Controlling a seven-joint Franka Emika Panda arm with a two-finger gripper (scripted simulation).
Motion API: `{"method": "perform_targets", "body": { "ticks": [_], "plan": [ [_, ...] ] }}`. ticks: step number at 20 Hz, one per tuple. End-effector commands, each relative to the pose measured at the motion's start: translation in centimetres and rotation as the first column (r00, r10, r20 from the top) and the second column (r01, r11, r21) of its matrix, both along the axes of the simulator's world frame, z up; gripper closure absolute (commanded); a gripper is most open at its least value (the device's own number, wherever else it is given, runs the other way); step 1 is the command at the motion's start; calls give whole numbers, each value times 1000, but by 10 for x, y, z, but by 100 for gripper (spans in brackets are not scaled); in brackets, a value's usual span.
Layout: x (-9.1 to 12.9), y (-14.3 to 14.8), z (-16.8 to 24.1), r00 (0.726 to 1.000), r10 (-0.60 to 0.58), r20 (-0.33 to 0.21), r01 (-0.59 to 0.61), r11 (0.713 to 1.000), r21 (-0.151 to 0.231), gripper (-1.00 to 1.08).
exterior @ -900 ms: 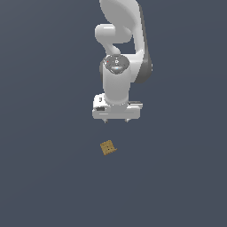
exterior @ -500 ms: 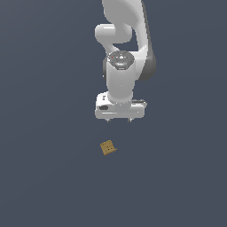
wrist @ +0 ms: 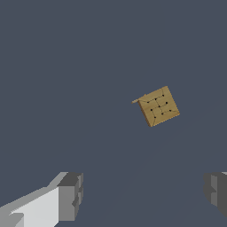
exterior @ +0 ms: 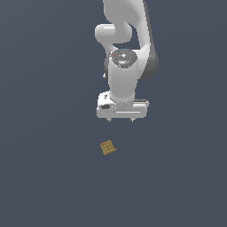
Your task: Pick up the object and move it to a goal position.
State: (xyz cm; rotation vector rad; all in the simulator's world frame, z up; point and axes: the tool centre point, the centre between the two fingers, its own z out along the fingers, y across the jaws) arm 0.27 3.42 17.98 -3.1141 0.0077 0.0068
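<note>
Although the arm fills the upper middle of the exterior view, its top runs off the frame, so only the lower links, the round wrist joint and the flat white hand show. Beneath that hand the gripper (exterior: pixel 121 120) is hard to read from here: just two short dark stubs poke out under the white bar, and the fingers themselves are mostly hidden by it. The wrist view is clearer on that score. One grey fingertip (wrist: pixel 71 196) sits at one edge and the other is cut off at the opposite edge, with a wide stretch of bare floor between them, so the fingers stand spread apart and grip nothing.

The tan-brown block (exterior: pixel 107 147) lies on the dark grey floor (exterior: pixel 44 168), below the gripper in the exterior view and slightly toward that view's left, clearly apart from it. It sits turned at an angle to the frame. In the wrist view the block (wrist: pixel 157 106) shows a faint darker grid with small dots on its face, and it lies beyond the gap between the fingertips, not inside it.

Compared with half a second ago, the hand has drifted a little to the right in the exterior view at about the same height, while the block has not shifted.
</note>
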Motion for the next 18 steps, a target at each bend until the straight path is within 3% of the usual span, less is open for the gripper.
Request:
{"method": "perform_targets", "body": {
  "ticks": [1,11,18],
  "plan": [
    [1,0,-1,1000,-12,-1,12,1000,0,-92],
    [10,-7,-16,987,-161,-7,161,987,4,-92],
    [21,-16,-35,939,-343,-14,344,939,3,-92]
  ]
}}
